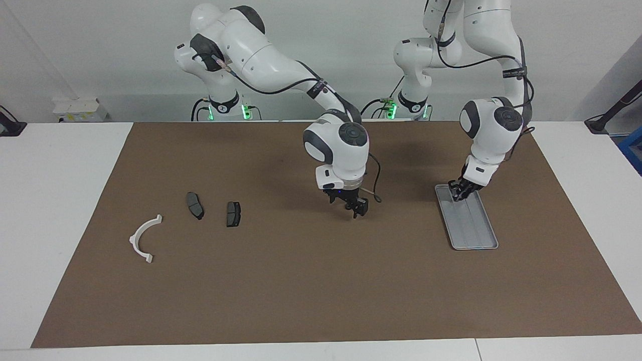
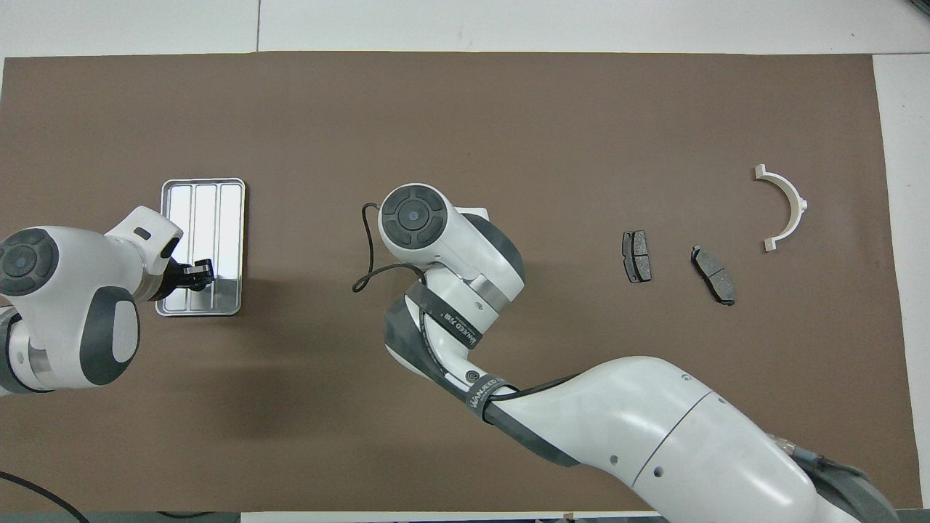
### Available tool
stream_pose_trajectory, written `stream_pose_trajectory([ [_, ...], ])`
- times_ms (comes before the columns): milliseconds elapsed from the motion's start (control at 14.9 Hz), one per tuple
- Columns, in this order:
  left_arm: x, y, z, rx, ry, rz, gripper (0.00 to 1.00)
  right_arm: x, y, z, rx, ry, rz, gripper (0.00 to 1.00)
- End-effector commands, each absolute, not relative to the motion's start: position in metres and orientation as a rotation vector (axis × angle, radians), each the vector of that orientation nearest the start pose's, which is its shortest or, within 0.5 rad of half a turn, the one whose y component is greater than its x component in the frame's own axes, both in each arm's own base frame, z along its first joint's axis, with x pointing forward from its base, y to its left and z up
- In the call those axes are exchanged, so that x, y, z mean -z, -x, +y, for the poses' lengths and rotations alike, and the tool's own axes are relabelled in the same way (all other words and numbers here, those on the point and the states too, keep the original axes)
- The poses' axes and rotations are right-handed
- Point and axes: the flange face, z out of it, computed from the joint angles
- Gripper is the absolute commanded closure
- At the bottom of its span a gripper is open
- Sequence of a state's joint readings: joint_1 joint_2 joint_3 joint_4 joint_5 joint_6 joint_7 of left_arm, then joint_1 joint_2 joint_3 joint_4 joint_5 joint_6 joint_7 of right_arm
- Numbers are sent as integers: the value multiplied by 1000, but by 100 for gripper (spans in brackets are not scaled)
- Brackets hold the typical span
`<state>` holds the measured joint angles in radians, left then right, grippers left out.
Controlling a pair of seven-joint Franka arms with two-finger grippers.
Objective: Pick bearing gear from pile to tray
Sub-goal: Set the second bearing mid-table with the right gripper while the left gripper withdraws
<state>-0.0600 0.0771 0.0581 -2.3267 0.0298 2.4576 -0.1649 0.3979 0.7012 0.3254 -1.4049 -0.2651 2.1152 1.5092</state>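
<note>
Facing view: left end effector over tray, pinched.

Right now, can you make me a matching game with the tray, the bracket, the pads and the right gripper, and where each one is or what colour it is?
Things:
1. tray
2. bracket
3. pads
4. right gripper

Clues:
a. white and curved, at the right arm's end of the table
b. up over the bare mat, mid-table
c. silver, with the left gripper over its end nearest the robots
d. dark grey, two of them, beside the bracket

Pairs: 1-c, 2-a, 3-d, 4-b
</note>
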Motion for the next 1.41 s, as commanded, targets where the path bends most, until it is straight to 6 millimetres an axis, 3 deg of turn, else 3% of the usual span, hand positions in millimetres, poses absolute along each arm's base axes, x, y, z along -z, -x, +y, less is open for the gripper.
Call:
stream_pose_trajectory([
  [0, -302, -514, -1, 100, 3107, -238, 100, -337, -616, 396, 105, 2895, 1084, 0],
  [402, -292, -512, -1, 121, 3108, -236, 100, -358, -642, 325, 70, 3008, 905, 0],
  [469, -291, -512, -1, 116, 3108, -224, 86, -362, -647, 313, 74, 3012, 898, 0],
  [536, -293, -513, 0, 111, 3108, -219, 31, -362, -651, 300, 69, 3017, 896, 0],
  [603, -296, -515, -1, 102, 3106, -216, 3, -360, -657, 283, 62, 3030, 869, 0],
  [737, -325, -529, 1, 40, 3102, -190, 0, -362, -663, 250, 46, 3089, 718, 0],
  [938, -392, -560, 2, -20, 3096, -135, 0, -375, -665, 195, 37, 3170, 386, 0],
  [1072, -436, -575, -11, 23, 3096, -209, 0, -392, -659, 161, 55, 3214, 130, 0],
  [1139, -450, -582, -38, 39, 3091, -296, 0, -400, -656, 141, 57, 3228, 52, 0],
  [1340, -451, -572, -118, 38, 3090, -308, 0, -437, -643, 98, 69, 3192, -14, 0],
])
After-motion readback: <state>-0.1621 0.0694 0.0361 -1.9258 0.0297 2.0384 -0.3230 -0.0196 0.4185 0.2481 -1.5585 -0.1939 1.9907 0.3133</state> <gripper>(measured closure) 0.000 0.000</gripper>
